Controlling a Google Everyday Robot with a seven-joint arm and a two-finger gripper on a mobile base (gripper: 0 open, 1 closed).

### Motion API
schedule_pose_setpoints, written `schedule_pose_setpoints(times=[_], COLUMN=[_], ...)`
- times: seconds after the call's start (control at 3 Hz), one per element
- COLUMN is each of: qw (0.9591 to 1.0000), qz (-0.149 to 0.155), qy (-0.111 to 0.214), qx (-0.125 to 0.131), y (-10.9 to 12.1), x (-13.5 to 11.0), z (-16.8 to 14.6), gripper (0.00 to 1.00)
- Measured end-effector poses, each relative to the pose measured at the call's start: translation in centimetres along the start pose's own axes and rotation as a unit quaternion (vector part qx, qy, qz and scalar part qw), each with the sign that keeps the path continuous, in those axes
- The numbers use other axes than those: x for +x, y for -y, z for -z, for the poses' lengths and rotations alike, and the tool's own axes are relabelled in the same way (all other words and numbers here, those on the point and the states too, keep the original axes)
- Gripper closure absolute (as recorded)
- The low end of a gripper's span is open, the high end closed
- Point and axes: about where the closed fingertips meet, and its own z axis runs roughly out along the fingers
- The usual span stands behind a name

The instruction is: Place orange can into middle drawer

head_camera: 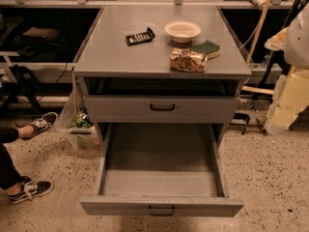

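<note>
The orange can [188,60] lies on its side on the grey cabinet top [120,52], near the front right edge, touching a green-and-yellow sponge [206,48]. The middle drawer [161,178] is pulled fully open below, and its box is empty. It has a low face panel with a small black handle [161,210]. Above it a drawer with a taller face panel [161,108] is closed. My gripper [295,33] shows only as a pale shape at the right edge, level with the cabinet top and well to the right of the can. It holds nothing that I can see.
A white bowl [182,31] and a black packet [140,36] sit on the cabinet top. A person's legs and sneakers [30,189] are on the floor at left. The yellow shapes at right are my gripper's fingers. A plastic bag [77,117] lies by the cabinet's left side.
</note>
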Motion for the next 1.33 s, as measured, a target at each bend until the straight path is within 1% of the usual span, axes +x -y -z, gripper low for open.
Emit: schedule_pose_setpoints(times=[0.33, 0.67, 1.0, 1.33], qw=[1.0000, 1.0000, 0.9997, 0.9979], qz=[0.000, 0.006, 0.016, 0.027], qy=[0.000, 0.006, 0.018, 0.052], qx=[0.000, -0.002, -0.010, -0.027], y=[0.0, 1.3, 4.0, 8.4], x=[0.0, -1.0, -3.3, -8.1], z=[0.0, -0.5, -2.6, -7.6], gripper=[0.00, 0.00, 0.00, 0.00])
